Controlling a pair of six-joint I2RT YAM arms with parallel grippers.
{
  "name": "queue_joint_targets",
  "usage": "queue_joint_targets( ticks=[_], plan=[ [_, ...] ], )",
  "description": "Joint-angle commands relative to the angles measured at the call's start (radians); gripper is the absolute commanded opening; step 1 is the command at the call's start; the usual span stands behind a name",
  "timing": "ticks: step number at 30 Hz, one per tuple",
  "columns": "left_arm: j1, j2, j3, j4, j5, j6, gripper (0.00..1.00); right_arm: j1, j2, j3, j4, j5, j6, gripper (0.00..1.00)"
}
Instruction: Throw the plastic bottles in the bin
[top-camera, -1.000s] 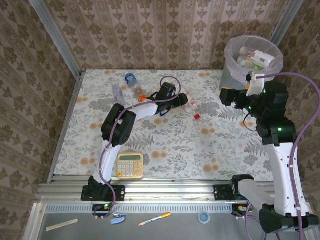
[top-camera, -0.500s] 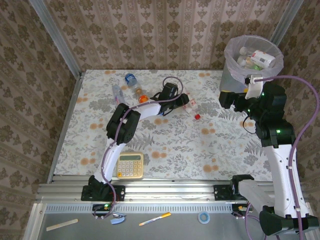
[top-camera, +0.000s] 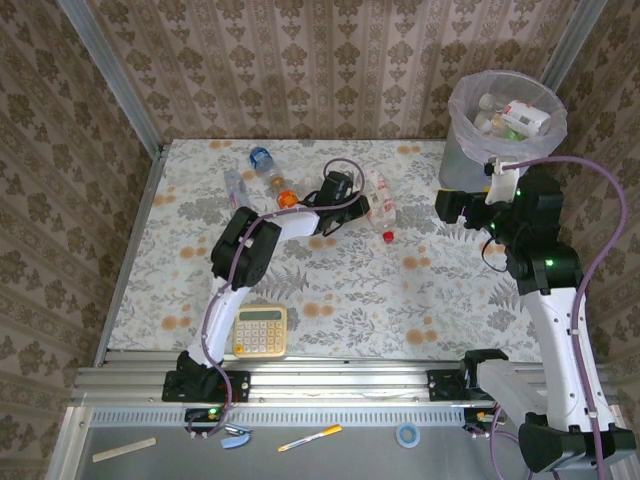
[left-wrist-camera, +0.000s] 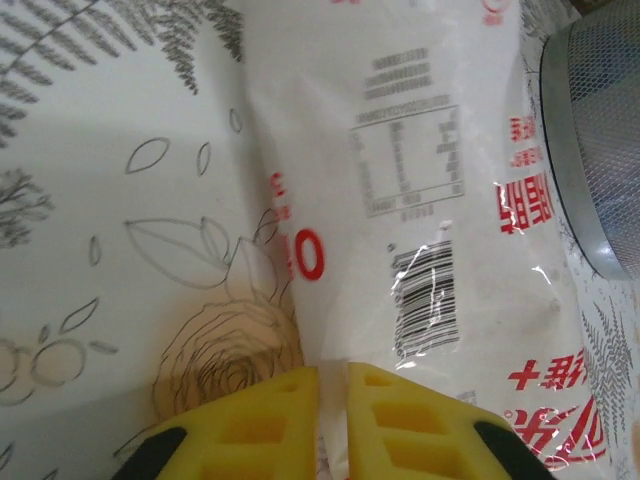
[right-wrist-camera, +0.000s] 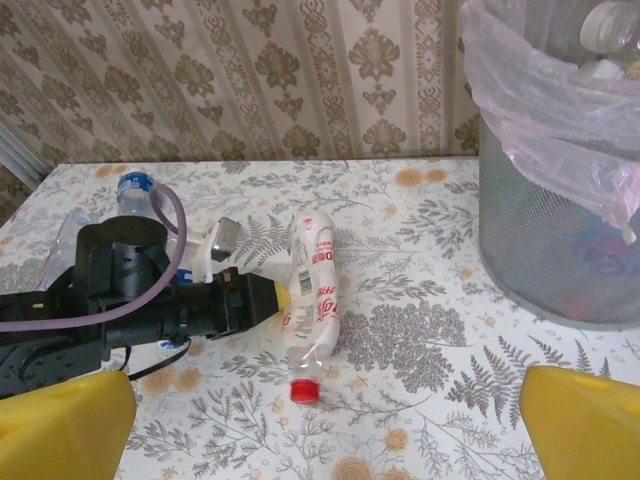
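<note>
A crushed clear plastic bottle (right-wrist-camera: 314, 285) with a white and red label and a red cap (right-wrist-camera: 304, 390) lies on the flowered table. My left gripper (left-wrist-camera: 333, 400) is shut on a thin fold of this bottle (left-wrist-camera: 400, 180), its yellow pads (left-wrist-camera: 420, 425) pinching the plastic. From above, the left gripper (top-camera: 365, 207) meets the bottle (top-camera: 380, 200) at mid-table. The bin (top-camera: 505, 120), grey mesh with a pinkish liner, stands at the far right with several bottles inside. My right gripper (right-wrist-camera: 320, 440) is open, hanging in front of the bin (right-wrist-camera: 560, 240) with nothing between its fingers.
More bottles lie at the back left: a blue-capped one (top-camera: 262, 158), a clear flattened one (top-camera: 235, 185) and an orange-capped one (top-camera: 285, 198). A yellow calculator (top-camera: 260, 331) sits near the front edge. The bin's mesh wall (left-wrist-camera: 600, 150) is just right of the held bottle.
My left gripper has closed on the red-capped bottle, which has turned a little on the table. The right arm has drifted slightly lower, jaws still wide.
</note>
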Motion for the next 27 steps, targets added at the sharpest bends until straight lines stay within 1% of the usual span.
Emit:
queue_joint_targets(
  ticks=[1, 7, 12, 17, 18, 19, 22, 23, 25, 27],
  plan=[
    [0.000, -0.079, -0.043, 0.062, 0.022, 0.060, 0.12, 0.008, 0.003, -0.016, 0.030, 0.018, 0.029, 1.00],
    [-0.003, -0.141, -0.119, 0.106, 0.042, 0.116, 0.11, 0.008, 0.005, -0.037, 0.061, 0.046, 0.047, 1.00],
    [-0.006, -0.193, -0.174, 0.126, 0.053, 0.171, 0.10, 0.008, 0.009, -0.057, 0.076, 0.045, 0.064, 1.00],
    [-0.008, -0.231, -0.227, 0.147, 0.052, 0.189, 0.11, 0.008, 0.024, -0.069, 0.077, 0.043, 0.083, 1.00],
    [-0.007, -0.234, -0.232, 0.147, 0.050, 0.190, 0.18, 0.007, 0.025, -0.070, 0.077, 0.042, 0.086, 1.00],
    [-0.007, -0.229, -0.228, 0.147, 0.054, 0.185, 0.27, 0.008, 0.027, -0.072, 0.077, 0.039, 0.092, 1.00],
    [-0.010, -0.207, -0.187, 0.112, 0.054, 0.188, 0.47, 0.008, 0.030, -0.071, 0.077, 0.023, 0.105, 1.00],
    [-0.014, -0.198, -0.163, 0.080, 0.046, 0.196, 0.52, 0.008, 0.031, -0.071, 0.077, 0.019, 0.107, 1.00],
    [-0.021, -0.178, -0.111, 0.015, 0.029, 0.216, 0.58, 0.009, 0.027, -0.073, 0.075, 0.015, 0.106, 1.00],
    [-0.027, -0.156, -0.056, -0.066, 0.009, 0.237, 0.61, 0.009, 0.025, -0.075, 0.073, 0.014, 0.108, 1.00]
  ],
)
